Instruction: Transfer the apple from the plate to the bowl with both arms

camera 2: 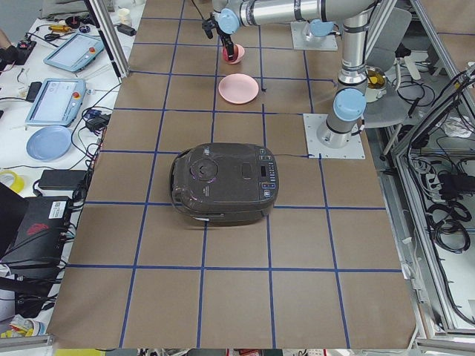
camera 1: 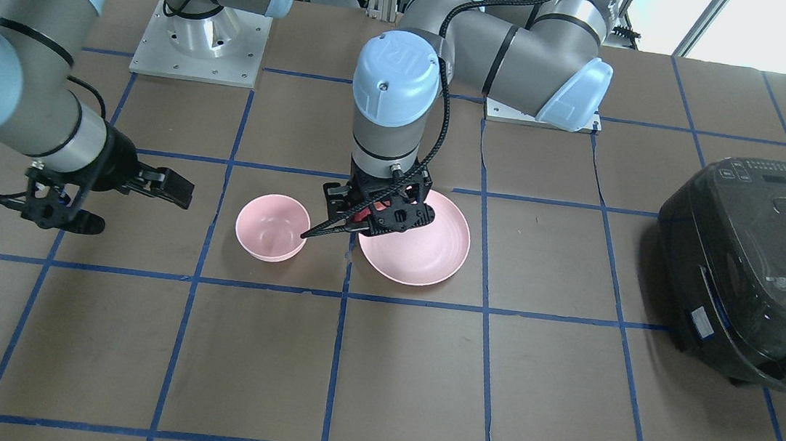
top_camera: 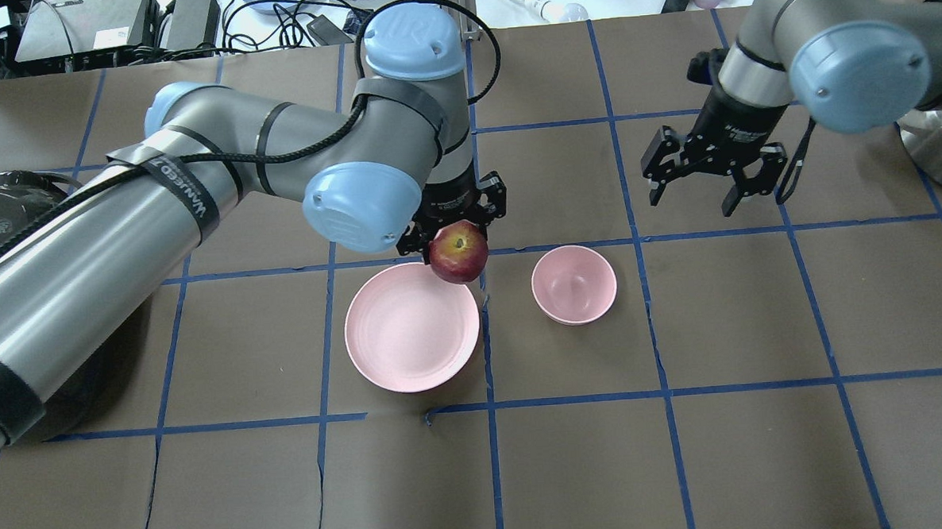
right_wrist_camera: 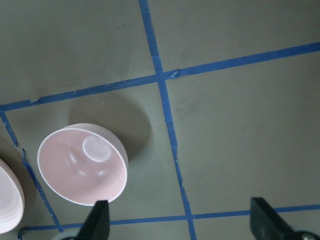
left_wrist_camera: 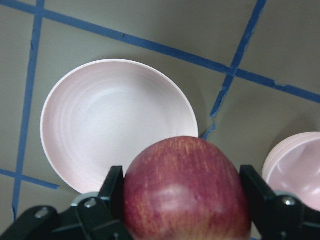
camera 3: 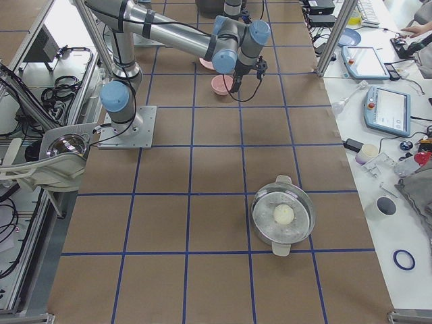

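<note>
My left gripper [top_camera: 456, 245] is shut on the red apple [top_camera: 458, 251] and holds it in the air over the far right rim of the pale pink plate [top_camera: 410, 327]. In the left wrist view the apple [left_wrist_camera: 186, 190] sits between the two black fingers [left_wrist_camera: 112, 190], with the bare plate [left_wrist_camera: 110, 120] below. The small pink bowl [top_camera: 574, 284] stands empty just right of the plate. My right gripper [top_camera: 692, 201] is open and empty, up and to the right of the bowl. The right wrist view shows the bowl [right_wrist_camera: 82, 165] at lower left.
A dark rice cooker [camera 1: 760, 274] sits on the robot's left side of the table. A metal pot [camera 3: 283, 216] holding a round white object stands far out on the right. Blue tape lines grid the brown table top.
</note>
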Available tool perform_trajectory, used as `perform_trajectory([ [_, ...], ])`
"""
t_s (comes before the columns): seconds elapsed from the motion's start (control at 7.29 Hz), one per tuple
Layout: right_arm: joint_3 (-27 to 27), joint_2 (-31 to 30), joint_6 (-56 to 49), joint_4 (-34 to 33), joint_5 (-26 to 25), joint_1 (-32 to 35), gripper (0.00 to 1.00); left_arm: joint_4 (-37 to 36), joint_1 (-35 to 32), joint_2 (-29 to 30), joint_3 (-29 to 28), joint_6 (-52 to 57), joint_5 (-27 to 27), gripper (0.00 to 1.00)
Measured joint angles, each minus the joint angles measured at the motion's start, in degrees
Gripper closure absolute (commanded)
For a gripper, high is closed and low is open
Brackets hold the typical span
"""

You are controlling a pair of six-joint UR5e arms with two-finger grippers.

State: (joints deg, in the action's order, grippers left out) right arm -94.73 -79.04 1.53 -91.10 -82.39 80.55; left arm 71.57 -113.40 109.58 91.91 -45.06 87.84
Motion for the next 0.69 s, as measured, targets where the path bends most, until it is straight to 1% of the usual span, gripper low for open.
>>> perform_trajectory([
  [0.14, 1.7, -0.7, -1.7, 2.3, -0.3, -2.2, 0.0, -3.1, -2.0, 1.7, -0.1, -4.6, -1.4, 0.89],
  [0.27, 2.4, -0.9, -4.6, 2.4, -0.5, -3.8, 0.0, -6.1, -3.6, 3.5, -0.3, -9.6, -3.3, 0.89],
  [0.41, 2.5, -0.9, -7.0, 1.5, -0.6, -5.0, 0.0, -9.3, -4.9, 5.5, -0.9, -14.2, -5.5, 0.89],
  [0.69, 2.8, -1.1, -8.1, -0.4, -0.7, -5.8, 0.0, -12.1, -6.3, 8.6, -2.0, -18.7, -7.0, 0.89],
])
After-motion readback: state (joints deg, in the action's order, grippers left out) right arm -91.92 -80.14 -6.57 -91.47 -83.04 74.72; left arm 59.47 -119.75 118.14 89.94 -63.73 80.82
